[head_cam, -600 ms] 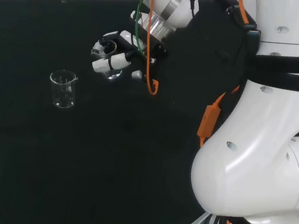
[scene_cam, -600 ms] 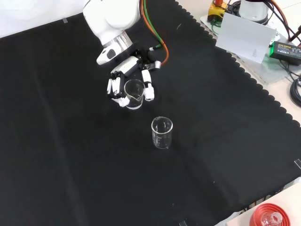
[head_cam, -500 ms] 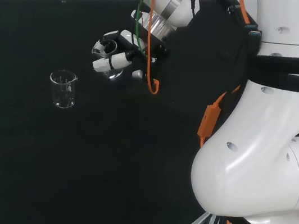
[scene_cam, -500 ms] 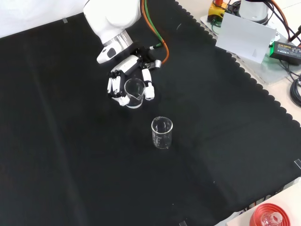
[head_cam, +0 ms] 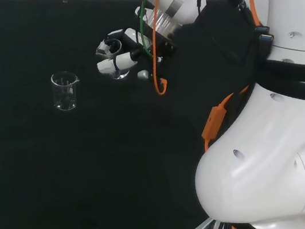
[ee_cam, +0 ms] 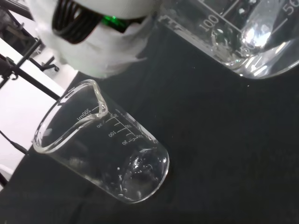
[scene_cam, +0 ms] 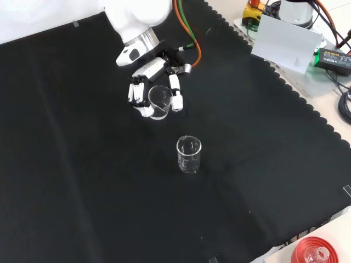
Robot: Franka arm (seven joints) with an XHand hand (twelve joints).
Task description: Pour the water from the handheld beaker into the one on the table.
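1. The hand (scene_cam: 155, 90) is hanging above the black cloth (scene_cam: 82, 181), its fingers curling around a clear glass beaker (scene_cam: 159, 102).
2. A second beaker (scene_cam: 189, 154) is standing upright on the cloth, nearer the front view's camera, apart from the hand.

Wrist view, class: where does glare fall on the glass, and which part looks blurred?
Wrist view: a bright glare spot sits on the held beaker, and the white hand is blurred, while the standing beaker is sharp. Front view: that beaker's rim catches light against the black cloth.
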